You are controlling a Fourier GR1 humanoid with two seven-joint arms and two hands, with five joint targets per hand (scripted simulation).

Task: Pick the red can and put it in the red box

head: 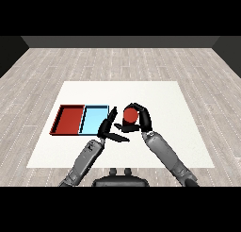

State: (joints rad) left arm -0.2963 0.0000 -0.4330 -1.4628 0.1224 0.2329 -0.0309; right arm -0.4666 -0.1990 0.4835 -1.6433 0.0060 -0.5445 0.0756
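we see a white table (155,96), a flat rectangle with straight edges, set on a grey plank floor (117,61) whose boards run across the view. the far half of the tabletop and its right side lie bare, and a wide strip of white shows between the trays and the left and near edges.

we count two trays, one can, two hands. the red tray (60,119) and the light blue tray (85,119) lie side by side, touching along one long wall, at the left of the table. both are shallow rectangles with thin raised rims and flat, plain floors. the blue one sits between the red one and the hands.

the red can (130,115) is a smooth, rounded red shape, just right of the blue tray and outside both trays. our right hand (141,119) curls around it, black fingers arching over the top and the thumb reaching under toward the left; we cannot tell whether the can touches the table.

our left hand (109,127) holds nothing; its fingers are straight and spread, pointing up along the blue tray's right edge, the thumb stretching right toward the can. both forearms are grey and segmented.
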